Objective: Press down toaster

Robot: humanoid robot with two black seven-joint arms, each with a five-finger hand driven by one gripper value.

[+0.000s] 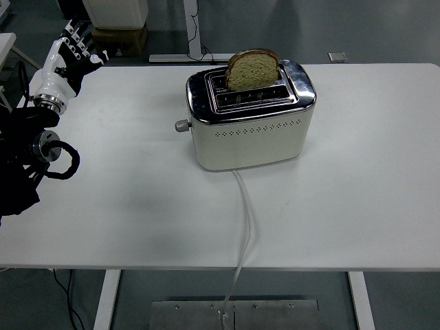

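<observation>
Bread (253, 69) upright in toaster (249, 120), hand (67, 56) apart.

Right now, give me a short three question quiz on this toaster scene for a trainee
1. True or false: the slice of bread stands up out of a slot of the toaster.
2. On which side of the toaster, as the picture shows it, is the lever knob? A: left end. B: right end. C: top.
3. Fill in: the toaster's white cord runs toward the table's ____ edge.

Key
1. True. The bread sticks up well above the chrome top.
2. A. The knob sits at the left end; the left hand is at the table's far left corner, apart from it.
3. Near. The cord drops over the table edge at the picture's bottom.
</observation>
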